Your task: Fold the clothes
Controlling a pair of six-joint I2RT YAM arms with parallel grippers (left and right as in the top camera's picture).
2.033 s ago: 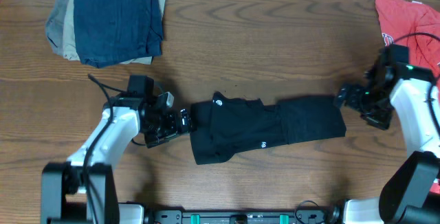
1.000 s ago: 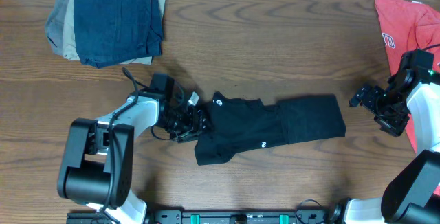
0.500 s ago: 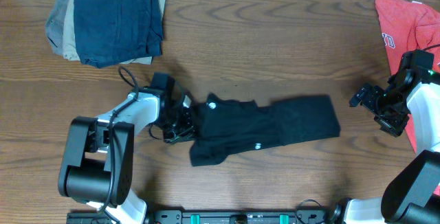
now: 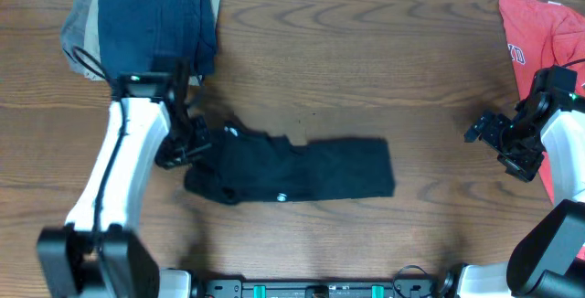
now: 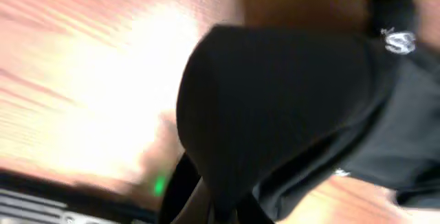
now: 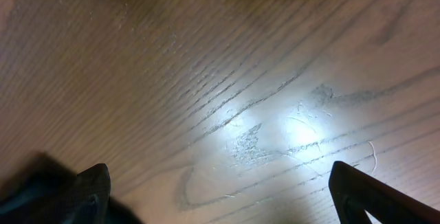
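**Black T-shirt [image 4: 302, 170] in a long folded band on the wood-grain counter [image 4: 366, 60]**
The left gripper [image 4: 187, 143] is clamped on the band's left edge. The thin, matte fabric looks limp and light and will likely sag, so it is best taken at the corners. The right gripper [image 4: 480, 129] gapes over bare wood, well apart.

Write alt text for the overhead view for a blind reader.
The left gripper is shut on the left end of a black T-shirt folded into a long strip on a wooden table. The right gripper is open over bare wood; folded garments lie top left, a red T-shirt top right.
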